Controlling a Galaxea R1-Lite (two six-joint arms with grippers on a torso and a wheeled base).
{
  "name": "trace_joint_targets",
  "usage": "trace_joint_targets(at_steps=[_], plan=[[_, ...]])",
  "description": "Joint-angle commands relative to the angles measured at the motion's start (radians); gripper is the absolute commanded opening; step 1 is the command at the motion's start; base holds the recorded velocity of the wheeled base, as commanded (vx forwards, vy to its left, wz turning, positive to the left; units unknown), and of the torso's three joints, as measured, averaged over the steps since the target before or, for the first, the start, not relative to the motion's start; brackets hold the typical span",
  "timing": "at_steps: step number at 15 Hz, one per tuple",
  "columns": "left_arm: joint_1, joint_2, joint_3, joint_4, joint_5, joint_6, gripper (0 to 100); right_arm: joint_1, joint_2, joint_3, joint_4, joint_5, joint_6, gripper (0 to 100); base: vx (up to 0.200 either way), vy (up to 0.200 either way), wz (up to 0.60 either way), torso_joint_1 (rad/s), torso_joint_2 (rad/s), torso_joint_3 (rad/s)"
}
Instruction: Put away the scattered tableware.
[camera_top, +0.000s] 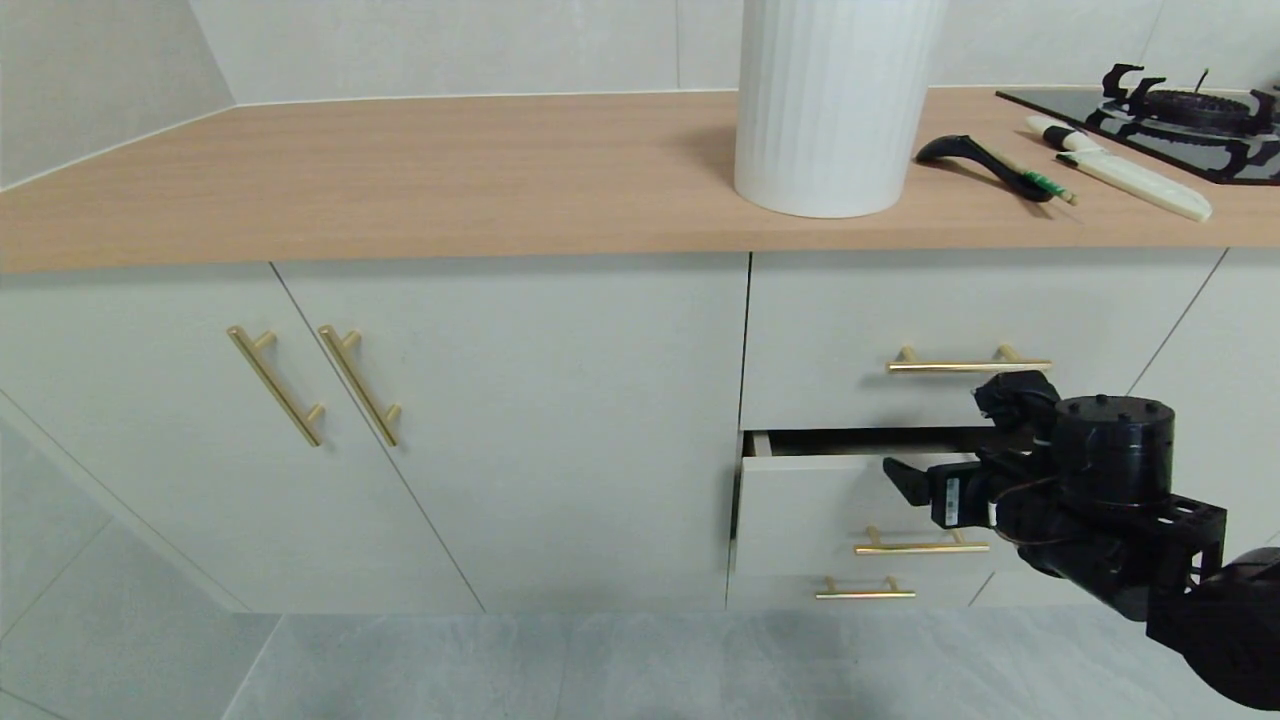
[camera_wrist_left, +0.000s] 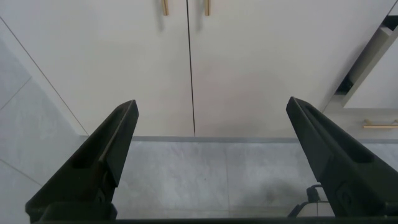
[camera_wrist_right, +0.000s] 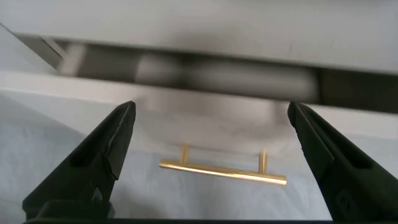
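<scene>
The tableware is found on the surface at the upper right of the head view: a black spoon lies just beside a white ribbed vessel, and a knife lies between the spoon and the hob. At the lower right of that view the right pincer is held spread in front of a drawer that is only slightly pulled out. In the right wrist view the handle is seen between the fingers of the right pincer, apparently not touched. The left pincer is likewise spread, with nothing held, and is pointed at the cupboard doors and the floor. It is judged that the drawer must be opened further before anything can be stored. If the handle is closed on off-centre, the thin bar could slip out or the drawer could be dragged askew and jammed. Later, the flat knife could be hard to lift cleanly and could be pushed toward the hob, and the vessel could be knocked while the spoon is being reached.
</scene>
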Motion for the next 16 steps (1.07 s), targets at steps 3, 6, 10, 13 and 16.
trace_joint_targets(at_steps=[3, 6, 10, 13, 16], plan=[[0.0, 0.001, 0.0, 0.0, 0.0, 0.0, 100, -0.04, 0.094, -0.024, -0.098, -0.047, 0.0, 100, 0.0, 0.0, 0.0, 0.0, 0.0, 0.0], [0.0, 0.001, 0.0, 0.0, 0.0, 0.0, 100, -0.046, 0.145, -0.035, -0.152, -0.066, -0.001, 100, 0.0, 0.0, 0.0, 0.0, 0.0, 0.0], [0.0, 0.001, 0.0, 0.0, 0.0, 0.0, 100, -0.046, 0.18, -0.049, -0.153, -0.078, -0.001, 100, 0.0, 0.0, 0.0, 0.0, 0.0, 0.0], [-0.001, 0.001, 0.0, 0.0, 0.0, 0.0, 100, -0.046, 0.177, -0.041, -0.152, -0.08, -0.003, 100, 0.0, 0.0, 0.0, 0.0, 0.0, 0.0], [0.0, 0.001, 0.0, 0.0, 0.0, 0.0, 100, -0.046, 0.168, -0.032, -0.146, -0.08, -0.006, 100, 0.0, 0.0, 0.0, 0.0, 0.0, 0.0]])
